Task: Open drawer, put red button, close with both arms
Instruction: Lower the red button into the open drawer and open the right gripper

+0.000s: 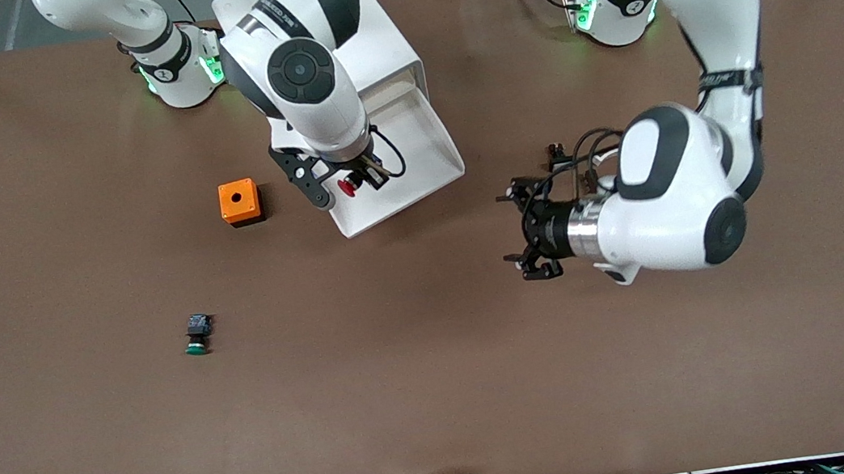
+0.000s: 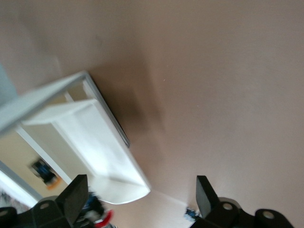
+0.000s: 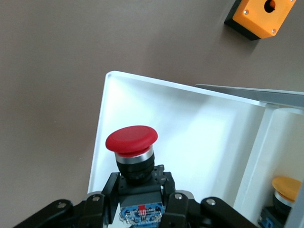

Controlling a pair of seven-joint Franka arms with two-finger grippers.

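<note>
The red button (image 3: 131, 140) has a round red cap on a black-and-blue body. My right gripper (image 3: 142, 199) is shut on that body and holds it just above the open white drawer (image 3: 190, 118). From the front, the right gripper (image 1: 354, 182) and the red button (image 1: 346, 188) hang over the drawer's (image 1: 410, 149) front corner, on the right arm's side. My left gripper (image 1: 509, 228) is open and holds nothing. It hovers over the bare table beside the drawer, toward the left arm's end. In the left wrist view the drawer lies to the left.
An orange box (image 1: 240, 202) with a hole on top stands beside the drawer, toward the right arm's end. A green-capped button (image 1: 196, 336) lies nearer the front camera. A yellow-capped button (image 3: 287, 187) sits in the cabinet compartment next to the drawer.
</note>
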